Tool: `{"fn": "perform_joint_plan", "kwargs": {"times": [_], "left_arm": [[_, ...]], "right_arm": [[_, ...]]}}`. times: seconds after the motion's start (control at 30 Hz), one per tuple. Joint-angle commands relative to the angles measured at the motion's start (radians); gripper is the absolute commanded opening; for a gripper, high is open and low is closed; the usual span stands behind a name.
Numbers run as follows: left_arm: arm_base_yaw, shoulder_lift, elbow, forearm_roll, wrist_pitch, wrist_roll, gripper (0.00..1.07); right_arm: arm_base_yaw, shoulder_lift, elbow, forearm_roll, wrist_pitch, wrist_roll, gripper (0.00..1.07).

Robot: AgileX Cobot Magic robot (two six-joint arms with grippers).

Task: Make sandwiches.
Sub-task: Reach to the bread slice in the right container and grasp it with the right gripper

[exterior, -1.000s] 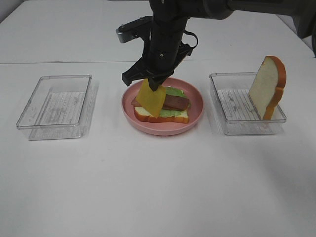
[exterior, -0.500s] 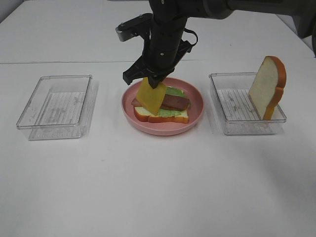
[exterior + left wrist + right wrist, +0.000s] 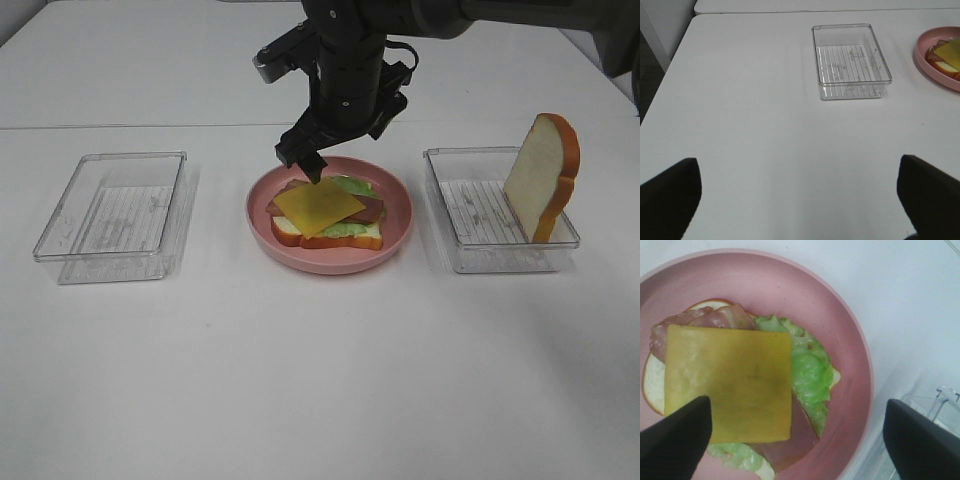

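Note:
The sandwich [image 3: 330,222] lies on the round pink plate [image 3: 330,262]: a bread slice, green lettuce [image 3: 812,370], reddish-brown bacon [image 3: 715,317] and a yellow cheese slice [image 3: 318,207] flat on top. My right gripper [image 3: 303,162] hangs just above the plate's far left side, open and empty; its fingers [image 3: 675,440] frame the cheese [image 3: 730,382] in the right wrist view. A second bread slice [image 3: 543,175] leans upright in the right clear container [image 3: 480,255]. My left gripper [image 3: 800,200] is open and empty over bare table, far from the plate [image 3: 927,65].
An empty clear container [image 3: 110,215] stands left of the plate; it also shows in the left wrist view [image 3: 850,62]. The white table's left edge [image 3: 670,65] shows in the left wrist view. The right arm [image 3: 345,60] reaches in from the back right.
The cheese slice hung tilted from my right gripper; it now lies flat on the sandwich. The right gripper has opened, let it go and shifted slightly right and up.

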Motion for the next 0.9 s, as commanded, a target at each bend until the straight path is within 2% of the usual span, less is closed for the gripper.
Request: {"fn": "perform_joint_plan", "kwargs": {"times": [0.03,0.17,0.37,0.4,0.47,0.53,0.63,0.9], "left_arm": [[0.002,-0.012,0.002,-0.008,-0.006,-0.003,1.0],[0.002,-0.012,0.002,-0.008,-0.006,-0.003,1.0],[0.002,-0.012,0.002,-0.008,-0.006,-0.003,1.0],[0.002,-0.012,0.002,-0.008,-0.006,-0.003,1.0],[0.002,-0.012,0.002,-0.008,-0.006,-0.003,1.0],[0.002,-0.012,0.002,-0.008,-0.006,-0.003,1.0],[0.002,-0.012,0.002,-0.008,-0.006,-0.003,1.0],[0.002,-0.012,0.002,-0.008,-0.006,-0.003,1.0]], "right_arm": [[-0.003,-0.03,-0.011,-0.011,0.043,0.005,0.92],[-0.008,-0.063,-0.011,-0.011,0.071,-0.009,0.92],[-0.07,-0.149,-0.011,-0.002,0.117,-0.021,0.92],[-0.108,-0.18,-0.011,0.001,0.14,-0.021,0.92],[-0.125,-0.195,-0.011,0.003,0.155,-0.021,0.92],[-0.225,-0.246,-0.011,0.04,0.196,-0.017,0.92],[-0.252,-0.254,-0.011,0.048,0.204,-0.017,0.92],[-0.469,-0.308,-0.011,0.144,0.258,-0.051,0.92]]}}
